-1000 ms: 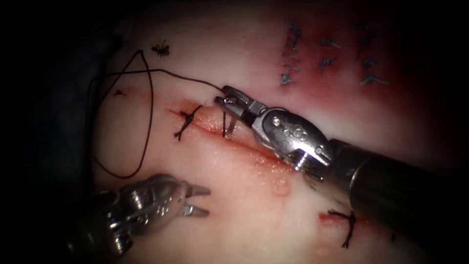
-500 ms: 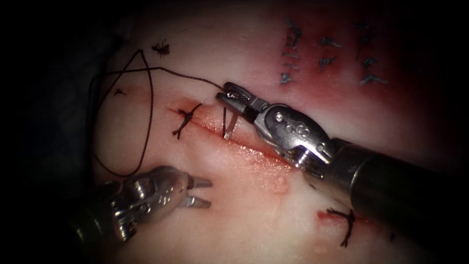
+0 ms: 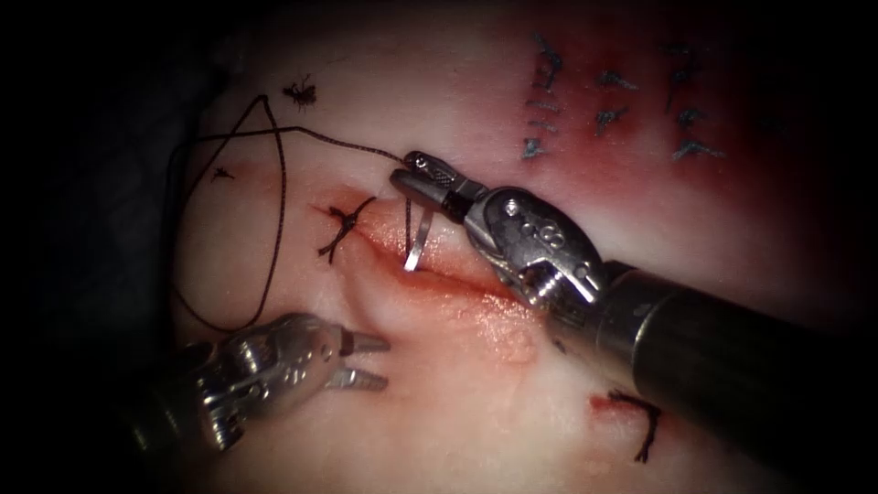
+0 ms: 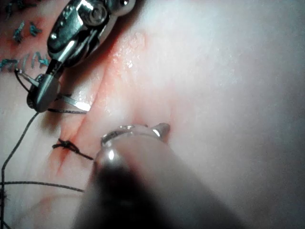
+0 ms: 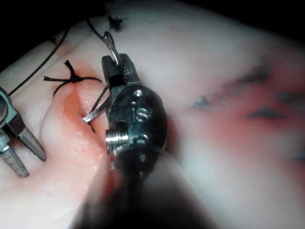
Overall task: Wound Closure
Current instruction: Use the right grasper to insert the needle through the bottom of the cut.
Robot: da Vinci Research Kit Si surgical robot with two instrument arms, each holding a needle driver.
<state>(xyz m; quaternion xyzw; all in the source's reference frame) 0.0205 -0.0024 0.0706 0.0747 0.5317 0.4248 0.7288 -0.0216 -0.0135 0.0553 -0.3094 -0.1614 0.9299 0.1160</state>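
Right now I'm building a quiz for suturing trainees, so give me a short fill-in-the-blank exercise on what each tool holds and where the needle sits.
1. The right tool holds the ____ near its thread end.
2. The needle's point is buried in the tissue at the ____.
3. The left tool holds nothing; its jaws are ____.
4. A tied stitch crosses the cut to the ____ of the needle in the endoscope view.

Missing words: needle; cut; open; left

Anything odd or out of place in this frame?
Nothing stands out. Right end effector grips the needle near its thread end; the tip is buried in the tissue at the cut. Left end effector is open, holding nothing. Thread lies looped left of the cut.
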